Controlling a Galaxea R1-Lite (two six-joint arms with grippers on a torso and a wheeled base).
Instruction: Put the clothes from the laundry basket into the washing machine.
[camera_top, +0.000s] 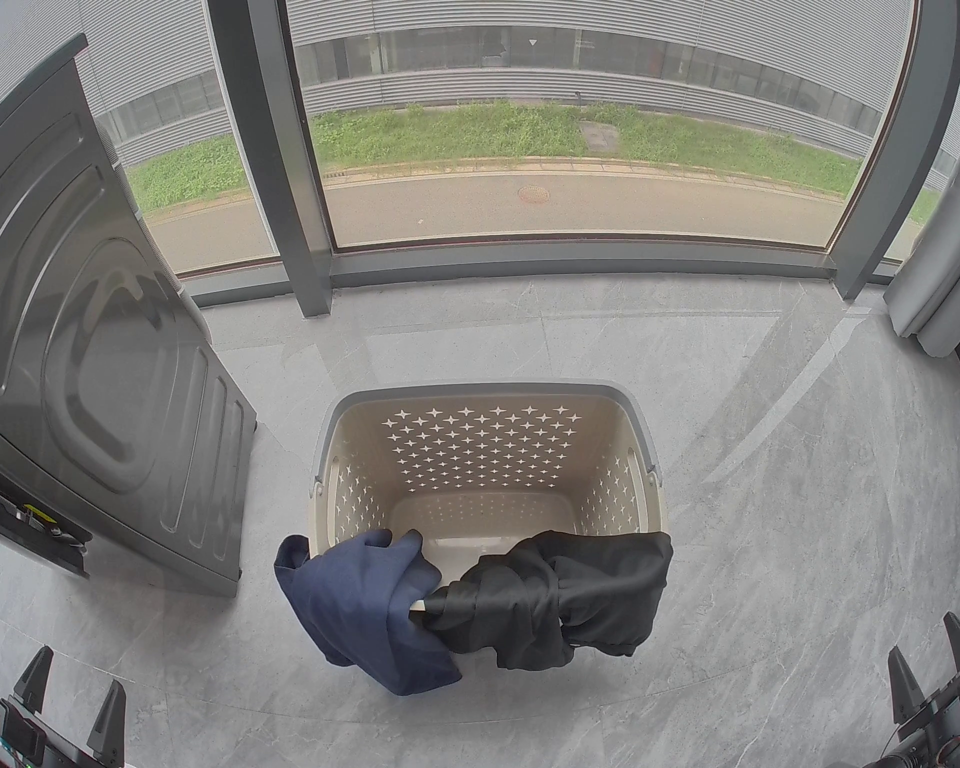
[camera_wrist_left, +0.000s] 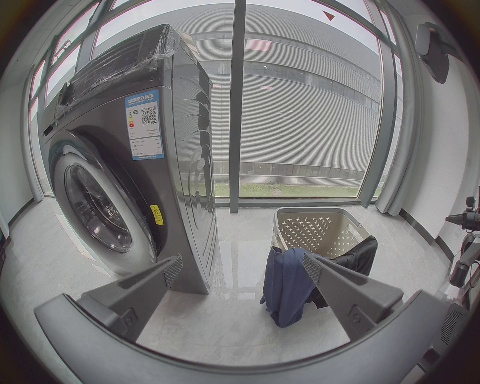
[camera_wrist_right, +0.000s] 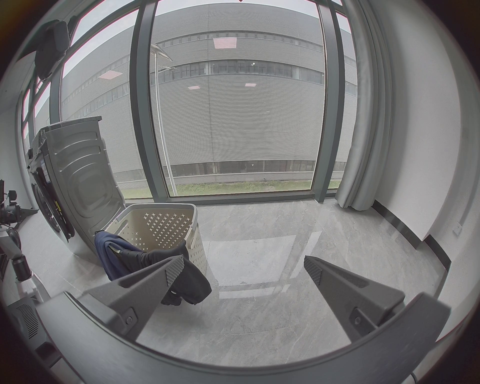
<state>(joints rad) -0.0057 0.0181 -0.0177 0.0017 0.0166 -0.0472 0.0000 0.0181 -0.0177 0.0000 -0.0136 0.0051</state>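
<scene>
Clothes (camera_top: 500, 610): you have a blue garment (camera_top: 365, 610) and a black garment (camera_top: 600, 590) draped over the near rim of the laundry basket (camera_top: 480, 390). They hang mostly outside it, so they should be easy to grab from above. The basket is on the floor beside the washing machine (camera_top: 110, 400). The left gripper (camera_top: 76, 680) and right gripper (camera_top: 922, 640) are both spread wide, empty, and well short of the clothes.
</scene>
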